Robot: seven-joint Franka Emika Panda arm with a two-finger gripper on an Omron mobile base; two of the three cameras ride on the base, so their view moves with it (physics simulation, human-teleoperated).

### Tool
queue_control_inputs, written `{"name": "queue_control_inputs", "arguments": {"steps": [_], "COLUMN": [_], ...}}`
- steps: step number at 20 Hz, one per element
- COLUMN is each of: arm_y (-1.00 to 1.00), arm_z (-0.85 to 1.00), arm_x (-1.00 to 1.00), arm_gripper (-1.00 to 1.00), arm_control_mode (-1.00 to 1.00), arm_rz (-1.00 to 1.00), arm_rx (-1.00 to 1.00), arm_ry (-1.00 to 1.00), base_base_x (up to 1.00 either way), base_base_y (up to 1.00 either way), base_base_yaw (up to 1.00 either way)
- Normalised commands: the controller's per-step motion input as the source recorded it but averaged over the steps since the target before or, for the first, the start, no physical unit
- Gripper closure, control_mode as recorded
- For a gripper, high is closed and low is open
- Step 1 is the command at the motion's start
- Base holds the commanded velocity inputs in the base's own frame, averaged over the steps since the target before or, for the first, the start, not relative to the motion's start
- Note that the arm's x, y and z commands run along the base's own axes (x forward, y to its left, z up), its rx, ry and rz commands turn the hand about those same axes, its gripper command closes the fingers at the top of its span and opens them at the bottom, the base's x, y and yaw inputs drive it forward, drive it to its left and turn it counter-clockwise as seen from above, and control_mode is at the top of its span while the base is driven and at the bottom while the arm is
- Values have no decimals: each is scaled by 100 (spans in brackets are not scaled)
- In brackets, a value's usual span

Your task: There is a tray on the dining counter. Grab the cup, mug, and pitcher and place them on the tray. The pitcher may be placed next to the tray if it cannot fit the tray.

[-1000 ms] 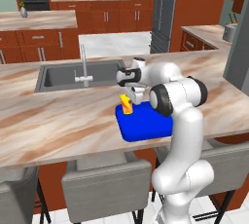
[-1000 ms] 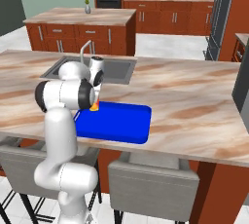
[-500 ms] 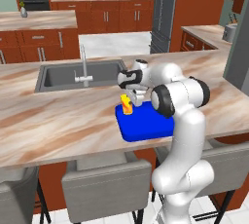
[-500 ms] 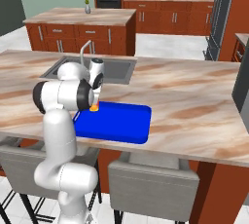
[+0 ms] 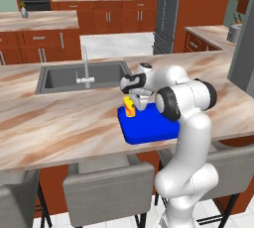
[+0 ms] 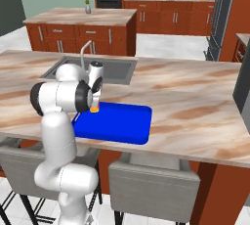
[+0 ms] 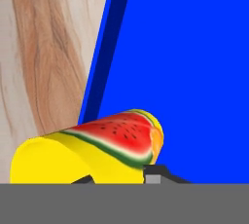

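The gripper (image 5: 133,104) held the cup (image 5: 129,107) over the tray's (image 5: 149,132) corner nearest the sink; release, mug and pitcher remained.

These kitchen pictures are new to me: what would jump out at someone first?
The bright blue tray on the marbled dining counter, just right of the steel sink. At its far-left corner the white arm's hand holds a small yellow cup over the tray. In the hand view the cup shows a watermelon slice picture on its side.
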Motion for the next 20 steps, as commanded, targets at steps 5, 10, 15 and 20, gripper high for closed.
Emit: {"name": "queue_control_inputs", "arguments": {"steps": [5,10,15,20], "arm_y": [0,0,0,0], "arm_z": [-2,0,0,0], "arm_x": [-3,0,0,0], "arm_gripper": [100,100,-100,-100], "arm_control_mode": [-100,-100,-100,-100], "arm_rz": [0,0,0,0], "arm_rx": [0,0,-1,0], "arm_ry": [-1,0,0,0], "base_base_x": [0,0,0,0], "base_base_y": [0,0,0,0], "base_base_yaw": [0,0,0,0]}}
